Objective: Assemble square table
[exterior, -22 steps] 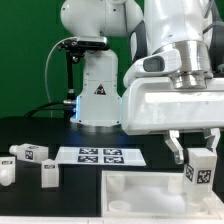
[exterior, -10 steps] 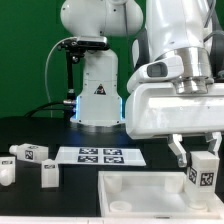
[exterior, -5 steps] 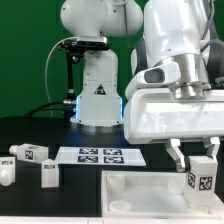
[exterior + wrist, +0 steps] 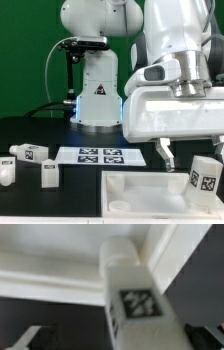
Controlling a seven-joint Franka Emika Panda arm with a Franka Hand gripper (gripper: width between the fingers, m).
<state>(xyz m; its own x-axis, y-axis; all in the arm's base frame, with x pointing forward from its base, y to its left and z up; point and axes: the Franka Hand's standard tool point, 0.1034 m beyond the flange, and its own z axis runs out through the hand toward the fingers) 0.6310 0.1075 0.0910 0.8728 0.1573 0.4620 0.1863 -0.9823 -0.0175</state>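
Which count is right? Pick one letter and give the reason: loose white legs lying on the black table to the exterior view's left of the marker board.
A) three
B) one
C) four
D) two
A. To the exterior view's left of the marker board lie a rear leg, an edge leg and a front leg; the fourth leg is over at the tabletop.

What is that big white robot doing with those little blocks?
The robot arm is building a small square table. Its gripper is open, with one white leg standing between the fingers at a corner of the tabletop, not squeezed. Three more legs wait on the black table towards the exterior view's left, near the marker board.
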